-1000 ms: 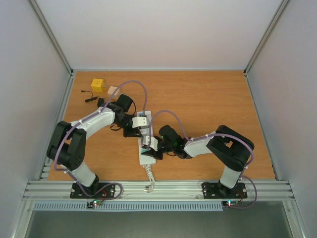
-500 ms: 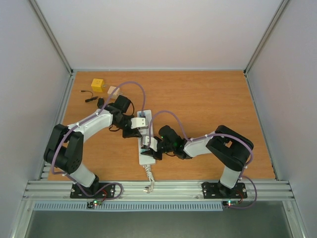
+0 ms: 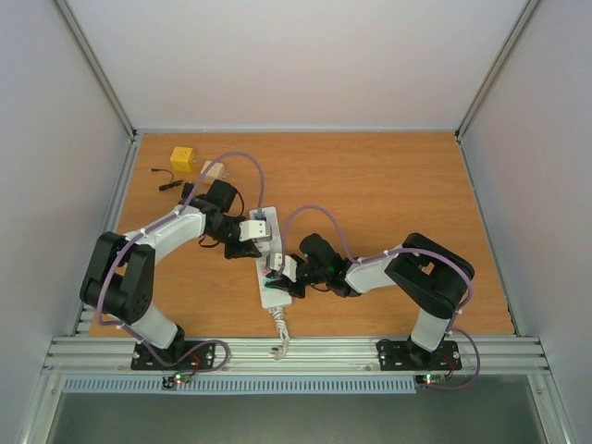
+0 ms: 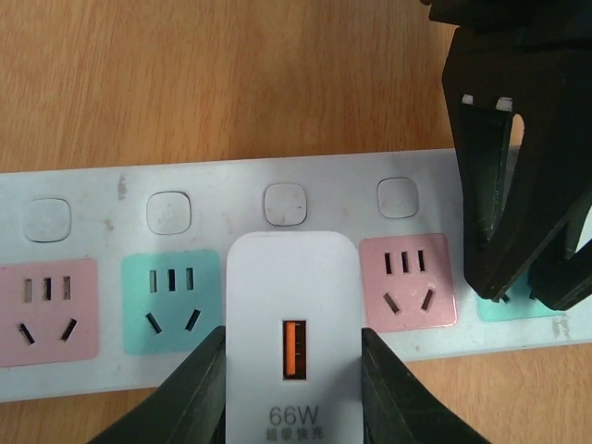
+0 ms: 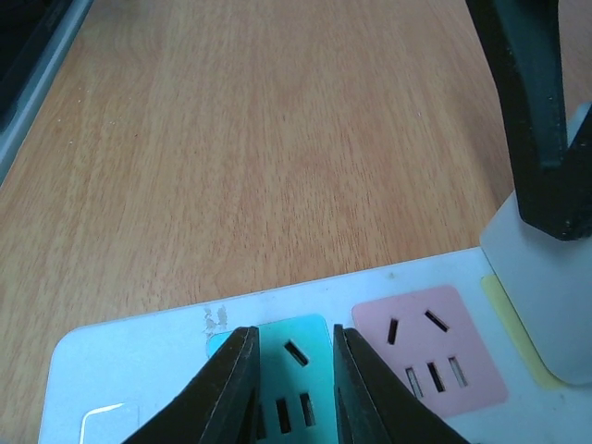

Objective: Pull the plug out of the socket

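The socket (image 3: 275, 294) was laid lengthwise on the wooden table (image 3: 398, 185), with its cord (image 3: 277, 335) trailed toward the near edge. The left gripper (image 3: 257, 231) was set over its middle, at the white plug (image 3: 263, 220). The right gripper (image 3: 275, 268) was set on its near end. A yellow cube (image 3: 182, 158) and a black cable (image 3: 166, 180) were seen near the far left corner, well apart from it.

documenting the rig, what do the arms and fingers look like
Both arms look alike: white shells on the left arm and right arm, with black joints and bases and a lilac cable looping along each. The fingers are matte black, tapered wedges.
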`<state>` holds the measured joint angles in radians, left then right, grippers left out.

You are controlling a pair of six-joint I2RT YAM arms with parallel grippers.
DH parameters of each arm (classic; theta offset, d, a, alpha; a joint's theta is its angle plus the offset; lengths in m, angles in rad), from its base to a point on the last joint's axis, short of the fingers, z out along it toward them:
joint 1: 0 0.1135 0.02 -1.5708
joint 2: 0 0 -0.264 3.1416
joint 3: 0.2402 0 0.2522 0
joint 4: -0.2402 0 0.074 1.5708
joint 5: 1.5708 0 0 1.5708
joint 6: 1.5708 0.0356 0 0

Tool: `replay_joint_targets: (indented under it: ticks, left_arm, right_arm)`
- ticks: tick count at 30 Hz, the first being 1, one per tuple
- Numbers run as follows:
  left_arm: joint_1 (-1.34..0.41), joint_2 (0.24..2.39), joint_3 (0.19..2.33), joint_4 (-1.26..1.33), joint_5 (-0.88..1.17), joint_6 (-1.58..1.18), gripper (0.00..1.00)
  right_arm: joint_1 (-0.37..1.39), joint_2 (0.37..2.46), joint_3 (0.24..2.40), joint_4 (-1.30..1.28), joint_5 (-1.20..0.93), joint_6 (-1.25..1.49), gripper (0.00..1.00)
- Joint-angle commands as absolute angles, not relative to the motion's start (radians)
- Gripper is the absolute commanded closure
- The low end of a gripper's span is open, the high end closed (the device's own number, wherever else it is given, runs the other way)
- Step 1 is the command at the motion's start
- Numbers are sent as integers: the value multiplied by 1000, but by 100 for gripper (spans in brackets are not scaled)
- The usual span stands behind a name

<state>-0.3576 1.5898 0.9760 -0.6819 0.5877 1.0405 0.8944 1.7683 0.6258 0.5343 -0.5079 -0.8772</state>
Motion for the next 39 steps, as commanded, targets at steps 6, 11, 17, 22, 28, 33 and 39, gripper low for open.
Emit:
replay_joint_targets:
  ticks: [6, 11, 17, 22, 28, 33, 39]
  left_arm:
    - [-339, 1495, 968, -648, 791, 1040, 93]
    - [-327, 1481, 984, -646, 803, 1026, 95]
    - [-327, 1485, 996, -673, 790, 1035, 95]
    - [-292, 1493, 1009, -691, 813, 1011, 95]
    - [-195, 1469, 1019, -675, 868, 892, 94]
    - [-96, 1438, 1002, -646, 914, 774, 93]
    - [84, 1429, 958, -591, 959, 620, 92]
  right_arm:
    - [874, 1816, 580, 397, -449, -902, 76]
    - [874, 1820, 584, 394, -447, -897, 77]
    - [874, 1828, 586, 397, -447, -887, 77]
    - [874, 1808, 593, 389, -457, -873, 76]
    - [874, 1758, 631, 355, -477, -843, 70]
    - [874, 1703, 674, 315, -497, -816, 60]
    - [874, 1645, 716, 296, -499, -748, 39]
